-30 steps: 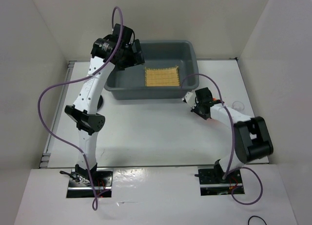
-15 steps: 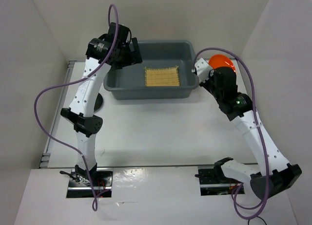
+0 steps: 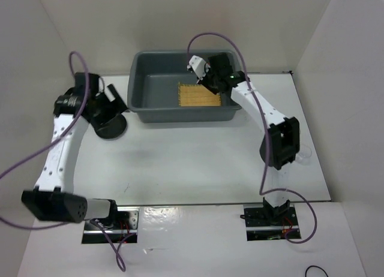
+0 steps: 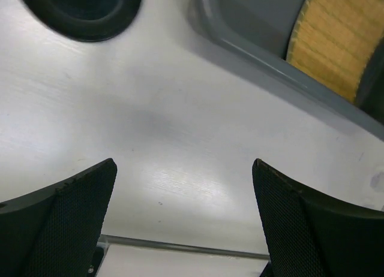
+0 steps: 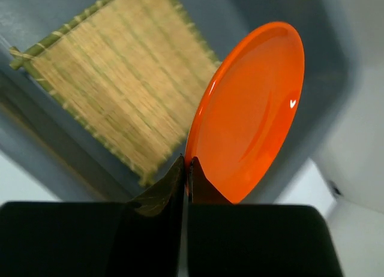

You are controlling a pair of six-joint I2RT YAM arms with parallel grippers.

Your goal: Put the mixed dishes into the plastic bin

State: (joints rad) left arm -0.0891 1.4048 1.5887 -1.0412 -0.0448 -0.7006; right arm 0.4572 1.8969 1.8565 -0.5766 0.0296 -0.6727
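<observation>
The blue-grey plastic bin (image 3: 141,97) stands at the back middle of the table with the tan woven mat (image 3: 201,96) flat on its floor. My right gripper (image 3: 207,79) is over the bin, shut on the rim of the orange plate (image 5: 252,109), which it holds on edge above the mat (image 5: 120,91). The plate is hidden in the top view. The black plate (image 3: 109,127) lies on the table left of the bin. My left gripper (image 3: 114,106) hangs open and empty well above the table. The black plate (image 4: 84,10) sits at the top left of the left wrist view.
The bin's near wall (image 4: 270,58) and the mat (image 4: 339,46) show at the top right of the left wrist view. A faint clear shape, perhaps a cup (image 3: 303,152), lies beside the right arm's elbow. White walls enclose the table on three sides.
My right arm swung left from beside the bin to over it, carrying the orange plate. My left arm left the bin's far left corner and moved toward the black plate.
</observation>
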